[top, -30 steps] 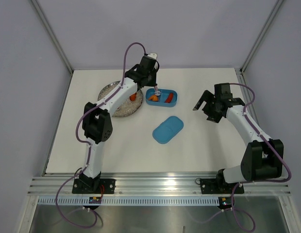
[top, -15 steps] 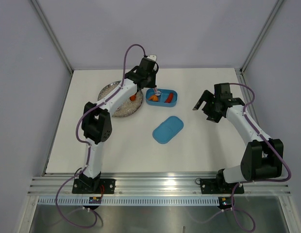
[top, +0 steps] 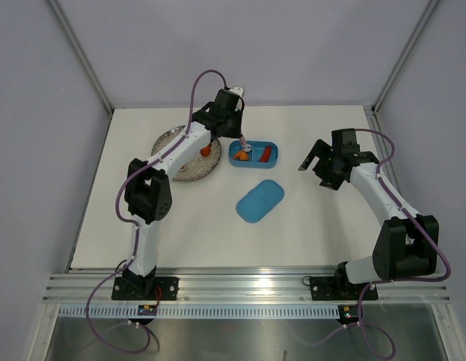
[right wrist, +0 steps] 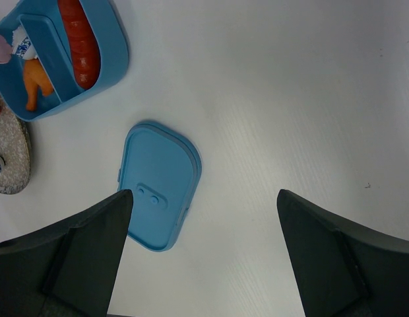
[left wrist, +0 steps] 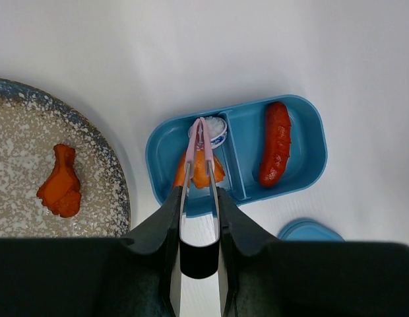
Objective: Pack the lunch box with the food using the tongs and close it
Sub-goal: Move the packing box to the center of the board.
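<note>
One lunch box point(left wrist: 305, 146) beneath tongs point(left wrist: 202, 140) in left claw point(left wrist: 199, 194).

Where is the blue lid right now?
In the top view, the lid lies flat on the white table near its middle, just on the near side of the open lunch box. Nothing touches it.

A flat white matte tabletop point(top: 316, 233) fills the middle. Plain pale lilac-grey walls point(top: 293, 45) rise at 9, 12 and 3 o'clock. A slotted silver aluminium rail point(top: 248, 284) runs along 6 o'clock.

Left arm point(top: 186, 145) (apparently) overhangs plate point(top: 164, 141); lid point(top: 260, 201) unobstructed.
</note>
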You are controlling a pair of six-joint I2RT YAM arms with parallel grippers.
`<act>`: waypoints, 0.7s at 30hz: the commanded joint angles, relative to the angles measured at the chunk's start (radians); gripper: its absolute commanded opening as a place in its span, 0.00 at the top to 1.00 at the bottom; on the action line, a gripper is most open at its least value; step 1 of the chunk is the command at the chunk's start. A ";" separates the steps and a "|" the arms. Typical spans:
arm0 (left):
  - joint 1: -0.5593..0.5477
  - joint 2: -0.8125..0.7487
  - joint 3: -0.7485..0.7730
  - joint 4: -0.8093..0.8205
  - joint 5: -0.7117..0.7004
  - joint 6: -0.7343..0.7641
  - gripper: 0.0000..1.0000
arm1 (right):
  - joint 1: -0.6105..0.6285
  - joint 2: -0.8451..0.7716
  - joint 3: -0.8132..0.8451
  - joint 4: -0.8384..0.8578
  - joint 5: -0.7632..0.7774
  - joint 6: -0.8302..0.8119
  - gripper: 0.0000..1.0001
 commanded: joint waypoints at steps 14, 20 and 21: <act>-0.004 -0.187 -0.079 0.013 0.091 0.004 1.00 | 0.008 -0.038 0.000 0.022 -0.020 0.006 0.02; -0.004 -0.178 -0.091 -0.013 0.090 -0.004 1.00 | 0.012 -0.036 0.005 0.025 -0.023 0.008 0.02; -0.003 -0.166 -0.089 -0.020 0.093 -0.012 1.00 | 0.014 -0.036 0.005 0.024 -0.023 0.008 0.02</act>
